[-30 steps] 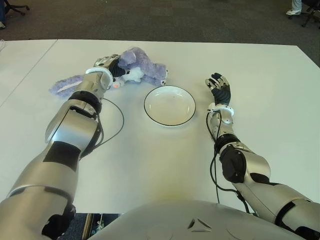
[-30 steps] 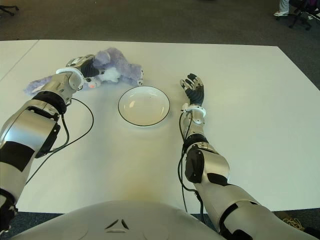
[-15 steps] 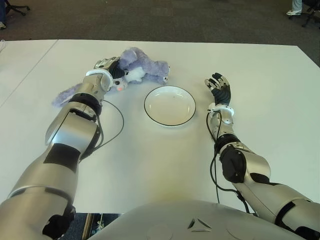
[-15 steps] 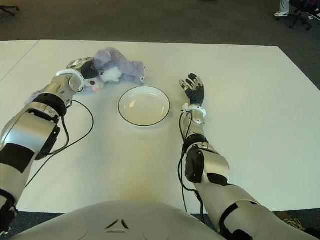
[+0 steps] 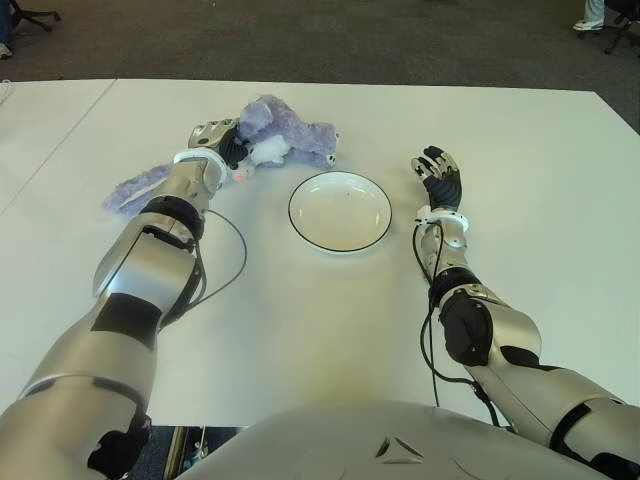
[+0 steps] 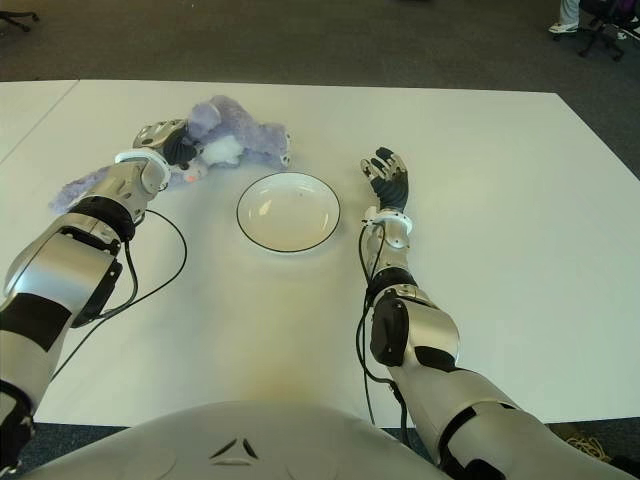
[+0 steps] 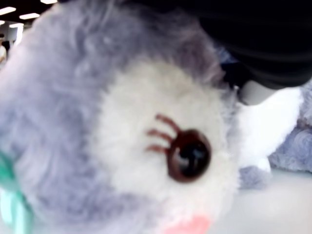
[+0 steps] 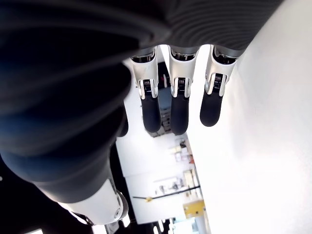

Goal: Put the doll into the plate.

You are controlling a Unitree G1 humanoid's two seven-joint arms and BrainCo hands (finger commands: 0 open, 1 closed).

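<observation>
Left hand (image 5: 222, 143) closing on doll (image 5: 285, 133), plate (image 5: 340, 211) just beside, right hand (image 5: 438, 178) splayed, holding nothing, bare table (image 5: 520, 150)

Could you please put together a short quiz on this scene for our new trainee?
1. True or false: the doll already lies in the plate.
2. Which hand is closing on the doll? A) left hand B) right hand
3. Fill in: the plate sits on the table between the doll and the ____ hand.

Key: 1 false; it lies on the table beside the plate. 2 A. 3 right.
</observation>
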